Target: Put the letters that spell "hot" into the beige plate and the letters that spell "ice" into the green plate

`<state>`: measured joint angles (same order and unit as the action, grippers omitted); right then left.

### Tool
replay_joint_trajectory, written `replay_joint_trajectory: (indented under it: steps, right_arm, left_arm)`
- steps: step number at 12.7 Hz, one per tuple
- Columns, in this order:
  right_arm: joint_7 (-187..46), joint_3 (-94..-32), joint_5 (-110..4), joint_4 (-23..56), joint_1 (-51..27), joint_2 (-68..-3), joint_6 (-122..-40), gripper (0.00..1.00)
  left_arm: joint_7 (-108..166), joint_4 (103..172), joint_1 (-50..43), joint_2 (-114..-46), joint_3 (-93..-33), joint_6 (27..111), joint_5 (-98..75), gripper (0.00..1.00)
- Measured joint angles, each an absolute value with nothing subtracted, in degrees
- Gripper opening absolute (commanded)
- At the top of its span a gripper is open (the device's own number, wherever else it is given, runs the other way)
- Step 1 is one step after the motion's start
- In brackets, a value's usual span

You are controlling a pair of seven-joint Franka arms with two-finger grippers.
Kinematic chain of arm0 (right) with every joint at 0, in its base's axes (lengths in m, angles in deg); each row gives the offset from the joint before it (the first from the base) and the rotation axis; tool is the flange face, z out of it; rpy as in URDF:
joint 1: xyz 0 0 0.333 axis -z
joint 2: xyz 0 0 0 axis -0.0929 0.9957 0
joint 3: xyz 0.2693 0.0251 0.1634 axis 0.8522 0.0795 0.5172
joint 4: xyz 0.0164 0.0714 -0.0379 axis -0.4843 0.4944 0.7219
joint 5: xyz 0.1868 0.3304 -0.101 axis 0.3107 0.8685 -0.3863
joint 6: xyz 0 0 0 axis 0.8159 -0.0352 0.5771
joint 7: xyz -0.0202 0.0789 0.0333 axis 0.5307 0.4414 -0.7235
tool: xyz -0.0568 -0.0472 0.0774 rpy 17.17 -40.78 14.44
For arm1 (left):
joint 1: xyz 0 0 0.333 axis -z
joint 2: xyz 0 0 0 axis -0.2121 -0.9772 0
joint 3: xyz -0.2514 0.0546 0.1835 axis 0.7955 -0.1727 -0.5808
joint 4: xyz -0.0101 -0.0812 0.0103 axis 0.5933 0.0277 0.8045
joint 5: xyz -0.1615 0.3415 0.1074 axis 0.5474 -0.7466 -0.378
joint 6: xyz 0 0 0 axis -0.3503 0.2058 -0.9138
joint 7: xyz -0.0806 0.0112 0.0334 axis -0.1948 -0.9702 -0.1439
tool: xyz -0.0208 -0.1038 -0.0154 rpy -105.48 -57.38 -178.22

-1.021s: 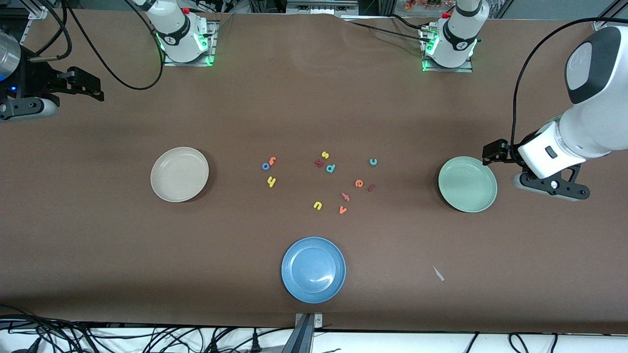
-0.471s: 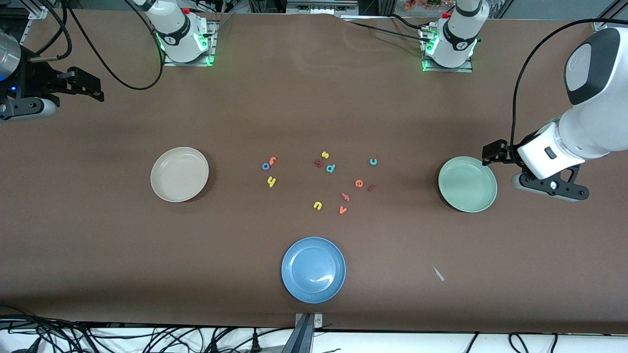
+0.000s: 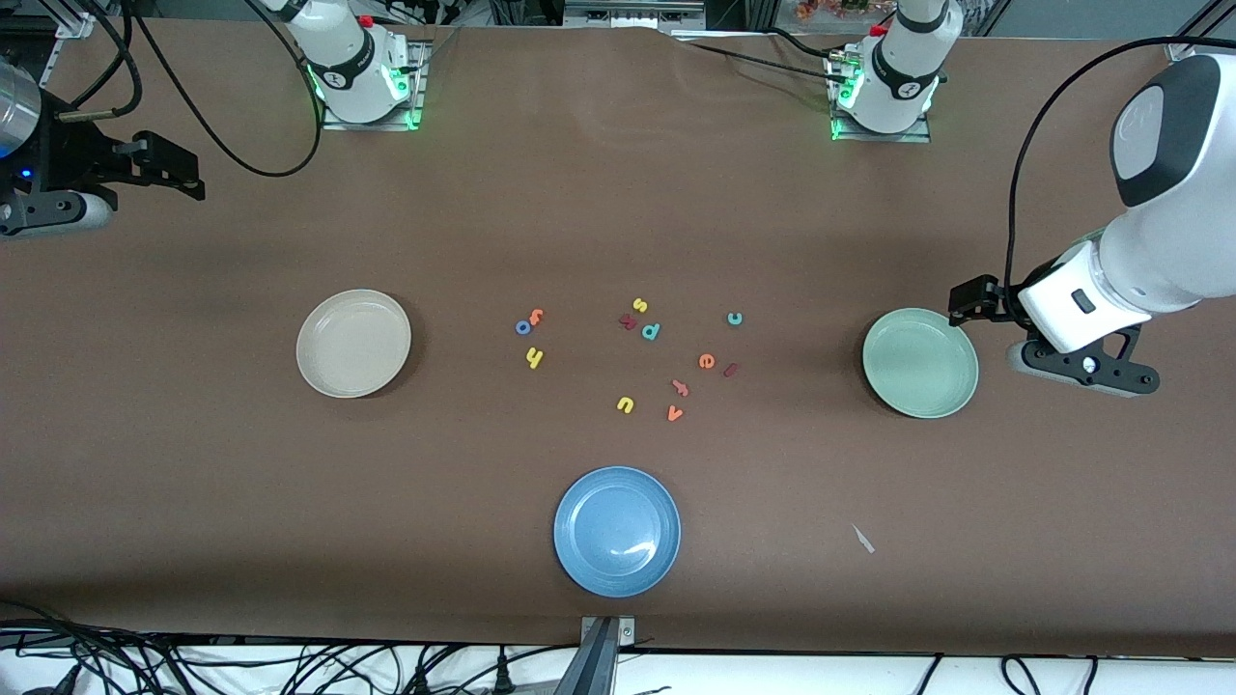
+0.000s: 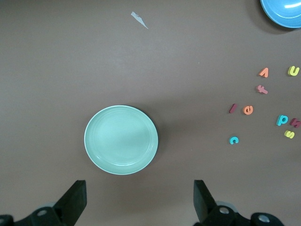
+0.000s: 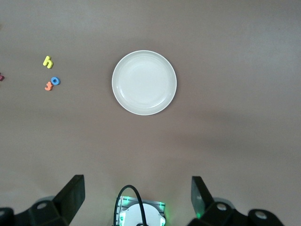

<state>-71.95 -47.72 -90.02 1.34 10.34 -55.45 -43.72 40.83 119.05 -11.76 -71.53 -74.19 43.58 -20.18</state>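
Observation:
The beige plate lies toward the right arm's end, the green plate toward the left arm's end. Between them lie the yellow h, blue o and orange t close together. The teal c, orange e and dark red i lie closer to the green plate. My left gripper hangs open beside the green plate, holding nothing. My right gripper is open over the table's end, well away from the beige plate.
A blue plate lies nearest the front camera. Other letters are mixed in: yellow s, teal p, yellow u, orange v. A small white scrap lies on the brown tabletop.

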Motion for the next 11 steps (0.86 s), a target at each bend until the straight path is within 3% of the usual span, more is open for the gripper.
replay_joint_trajectory:
  steps: [7, 11]
  right_arm:
    - [-72.0, -47.8, -90.0, 1.4, 10.4, -55.1, -45.6, 1.0]
    - [-72.2, -47.8, -90.0, 1.5, 10.4, -55.1, -46.0, 1.0]
  left_arm:
    - [28.9, 119.4, -6.1, -75.3, -73.4, 44.2, -20.1, 1.0]
    - [15.3, 122.5, 0.0, -79.0, -73.2, 51.0, -18.0, 1.0]
